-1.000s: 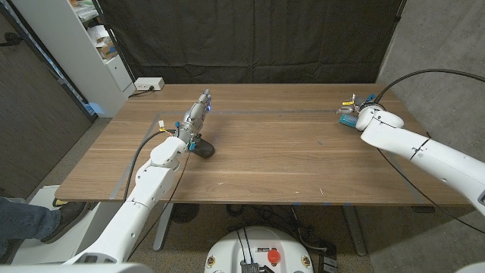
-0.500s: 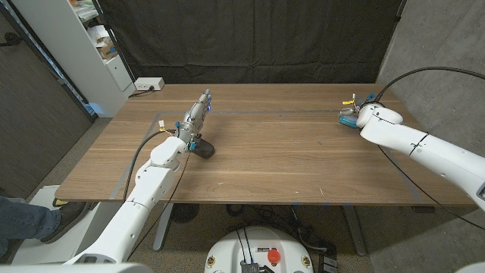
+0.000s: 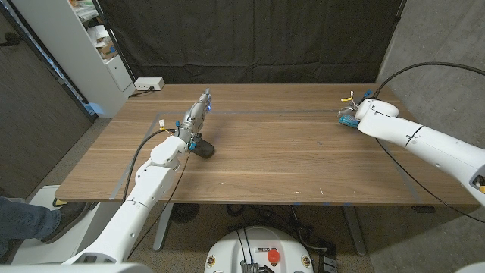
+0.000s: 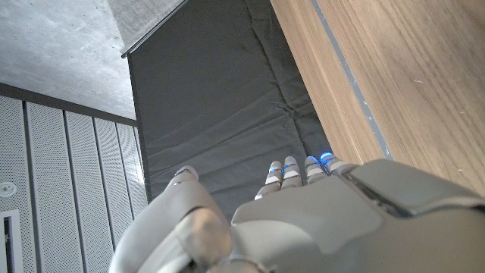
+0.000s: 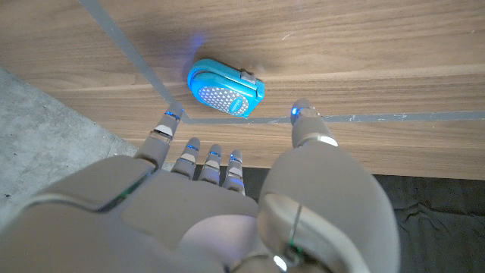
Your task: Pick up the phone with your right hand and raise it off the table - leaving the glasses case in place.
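**Tabletop.** The wooden tabletop (image 3: 265, 163) carries grey tape lines (image 3: 265, 111) marking out a work area. In the right wrist view two lines meet at a corner, and the task item sits just inside that corner. The placement reads as deliberate: a marked start position within the right arm's reach.

**Right arm.** The right arm (image 3: 424, 144) comes in from the near right corner and stretches along the right edge toward the far right corner of the tabletop. The reach puts the hand beside the item, not over the middle of the table.

**Left arm.** The left arm (image 3: 155, 178) lies up the left side, well apart from the item. I judge it parked clear of the work because the task calls for the right hand alone.

**Right hand.** The right hand (image 5: 227, 205) is poised behind the item with its palm to the wrist camera. Its fingers (image 5: 198, 155) are spread and reach forward, and the thumb is set wide on the other side. They hold nothing, and a strip of bare wood shows between fingertips and item. The pose suits an approach with the grasp not yet made.

**Left hand.** The left hand (image 3: 197, 115) points toward the far edge with fingers (image 4: 288, 171) extended, released and empty.

**Task item.** A blue oval item (image 5: 226, 91) with a pale dotted face lies flat on the wood at the far right. It is presumably what the task calls the phone, though its shape does not settle that.
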